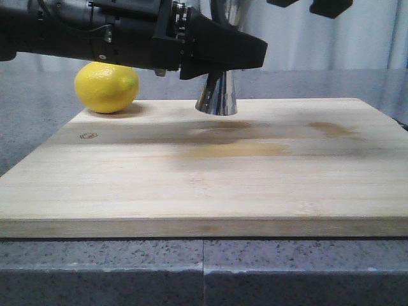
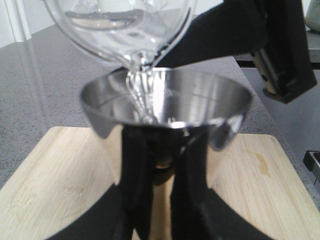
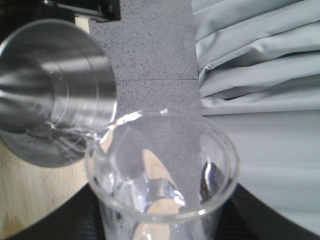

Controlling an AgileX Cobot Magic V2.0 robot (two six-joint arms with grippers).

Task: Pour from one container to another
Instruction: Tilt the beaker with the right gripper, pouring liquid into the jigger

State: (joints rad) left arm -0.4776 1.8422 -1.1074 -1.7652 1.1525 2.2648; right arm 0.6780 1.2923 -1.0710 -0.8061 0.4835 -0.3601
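Observation:
The steel jigger [image 1: 217,95] is held above the back of the wooden board, and my left gripper [image 1: 223,54] is shut on its narrow waist. In the left wrist view both black fingers [image 2: 135,175] clamp below the jigger's open upper cup [image 2: 165,102]. The clear glass beaker [image 2: 120,25] is tilted over it, and a thin stream of water [image 2: 141,92] runs from its lip into the cup. My right gripper [image 3: 160,222] is shut on the beaker [image 3: 160,170], whose lip touches the jigger's rim [image 3: 60,95]. In the front view the beaker is out of frame.
A yellow lemon [image 1: 106,87] lies on the back left corner of the cutting board [image 1: 204,185], close to the left arm. The board rests on a grey speckled counter [image 1: 95,268]. A pale curtain [image 3: 260,75] hangs behind.

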